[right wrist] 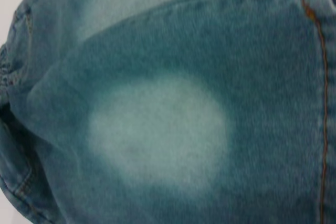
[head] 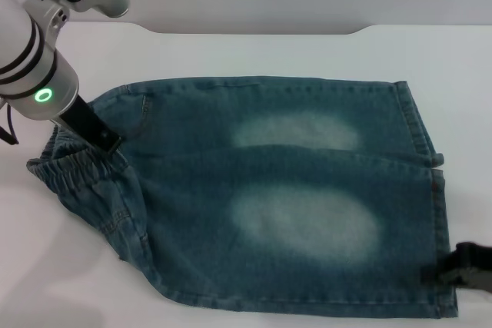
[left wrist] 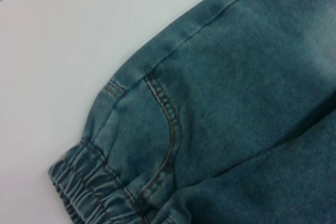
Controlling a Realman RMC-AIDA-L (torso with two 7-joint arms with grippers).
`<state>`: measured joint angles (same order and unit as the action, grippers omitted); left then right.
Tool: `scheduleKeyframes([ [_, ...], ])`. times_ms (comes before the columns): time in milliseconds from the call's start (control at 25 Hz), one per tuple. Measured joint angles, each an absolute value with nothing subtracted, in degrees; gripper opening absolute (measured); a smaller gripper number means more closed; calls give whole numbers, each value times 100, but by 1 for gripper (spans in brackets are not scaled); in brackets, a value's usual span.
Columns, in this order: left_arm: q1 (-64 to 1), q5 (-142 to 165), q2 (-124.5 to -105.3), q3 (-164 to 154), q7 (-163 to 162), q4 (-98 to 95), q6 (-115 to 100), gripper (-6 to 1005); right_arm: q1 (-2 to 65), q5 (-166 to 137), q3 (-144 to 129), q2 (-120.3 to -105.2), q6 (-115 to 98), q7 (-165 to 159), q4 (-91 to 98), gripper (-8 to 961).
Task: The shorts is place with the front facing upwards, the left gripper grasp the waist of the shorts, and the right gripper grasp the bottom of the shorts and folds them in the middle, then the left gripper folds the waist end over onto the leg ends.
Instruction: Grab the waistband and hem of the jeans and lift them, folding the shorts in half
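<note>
The shorts (head: 292,190) lie on the white table (head: 254,51) with two pale ovals facing up. The ruched waist (head: 73,170) is at the left and the straight leg hems (head: 438,220) are at the right. My left gripper (head: 104,142) grips the middle of the waist, where the denim is bunched and puckered around it. My right gripper (head: 461,270) sits at the near right corner, right beside the near leg's hem. The left wrist view shows the waist (left wrist: 84,182) and a stitched pocket seam (left wrist: 168,114). The right wrist view shows a pale oval (right wrist: 157,129) and the hem (right wrist: 320,103).
Bare white table surface (left wrist: 52,51) surrounds the shorts on the far side and at the left. The table's back edge (head: 254,32) runs across behind the shorts. The near leg overlaps the far leg slightly along the middle.
</note>
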<state>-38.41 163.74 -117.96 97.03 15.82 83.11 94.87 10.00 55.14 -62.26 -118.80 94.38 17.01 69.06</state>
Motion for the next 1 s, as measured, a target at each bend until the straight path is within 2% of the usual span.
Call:
scheduleKeyframes([
  [440, -3966, 16374, -11786, 9703, 1582, 8217, 9474, 34, 981, 5288, -6053, -11849, 9511, 1479, 7293, 153],
  [680, -4018, 16374, -11780, 9703, 1583, 8202, 9468, 34, 967, 5188, -6031, -11864, 9496, 1447, 7147, 386],
  [760, -4029, 16374, -11780, 9703, 1588, 8192, 9462, 34, 973, 5183, -6029, -11869, 9484, 1446, 7062, 594],
  [1000, -4057, 16374, -11777, 9703, 1605, 8152, 9447, 34, 1009, 5197, -6028, -11873, 9466, 1444, 6915, 604],
])
